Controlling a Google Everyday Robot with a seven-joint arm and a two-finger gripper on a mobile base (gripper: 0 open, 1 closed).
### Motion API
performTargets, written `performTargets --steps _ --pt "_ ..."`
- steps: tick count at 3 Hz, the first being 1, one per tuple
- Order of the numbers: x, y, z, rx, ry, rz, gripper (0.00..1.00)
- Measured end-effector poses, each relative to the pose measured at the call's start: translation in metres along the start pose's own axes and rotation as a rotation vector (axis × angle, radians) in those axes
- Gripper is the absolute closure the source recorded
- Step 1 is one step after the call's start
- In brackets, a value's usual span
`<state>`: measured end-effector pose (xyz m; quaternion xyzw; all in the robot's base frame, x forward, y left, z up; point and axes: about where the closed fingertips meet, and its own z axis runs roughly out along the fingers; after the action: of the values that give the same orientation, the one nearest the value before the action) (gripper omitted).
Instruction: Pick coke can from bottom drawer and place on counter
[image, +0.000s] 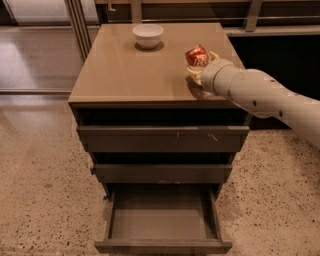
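Over glossy tan square surface (135, 75), pinching tilted red-orange metal can (196, 55) in pale pincer (199, 64); dark-grey bottom drawer (162, 220) emptied, only awaiting release.

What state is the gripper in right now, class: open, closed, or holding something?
Gripper: jaws closed on the coke can, at the right side of the counter.

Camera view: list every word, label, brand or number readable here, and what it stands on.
No text can be read.
coke can, held by the gripper over the right side of the counter: pale marks, too blurred to read.
white bowl, counter, drawer fronts: no markings visible.
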<state>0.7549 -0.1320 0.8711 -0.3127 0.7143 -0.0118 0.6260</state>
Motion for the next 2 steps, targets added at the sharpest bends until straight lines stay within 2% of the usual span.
performTargets --steps 2 --pt "-0.0004 0.0005 0.0001 -0.001 -0.001 -0.001 0.47"
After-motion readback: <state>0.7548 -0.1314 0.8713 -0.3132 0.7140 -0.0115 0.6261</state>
